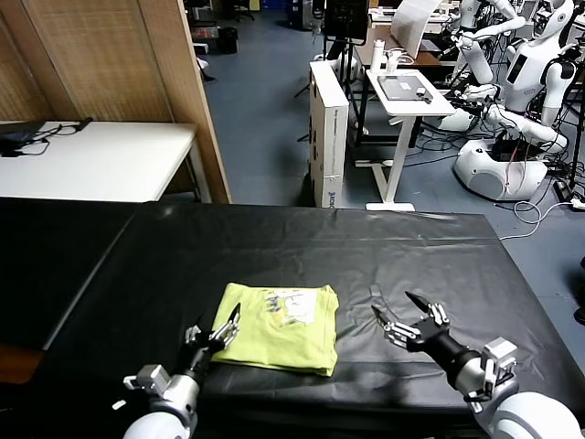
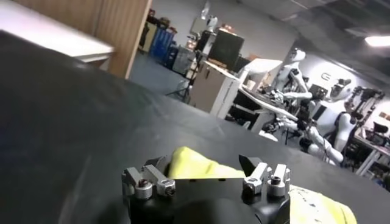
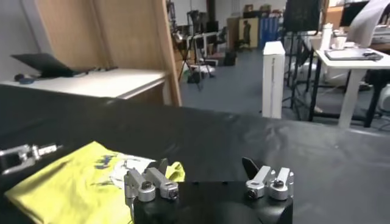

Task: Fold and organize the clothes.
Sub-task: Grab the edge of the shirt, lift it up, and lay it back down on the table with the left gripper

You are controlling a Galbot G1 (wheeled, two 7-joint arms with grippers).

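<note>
T-shirt (image 1: 277, 328) lying folded lower centre on black table (image 1: 274, 247); left gripper (image 1: 226, 331) hovering at its left edge, right gripper (image 1: 393, 318) just right, both spread open, empty, likely releasing.

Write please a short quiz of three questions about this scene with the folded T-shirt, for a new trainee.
1. True or false: the lime T-shirt lies folded on the black table.
2. Which gripper is nearer the T-shirt? A) left gripper B) right gripper C) both equally far
3. Fill in: the fingers of both grippers are ____ and hold nothing.

Key
1. True. It is a compact rectangle with a pale print on top.
2. A. In the head view the left gripper is at the shirt's left edge; the right gripper is over bare table beside it.
3. Open.
</note>
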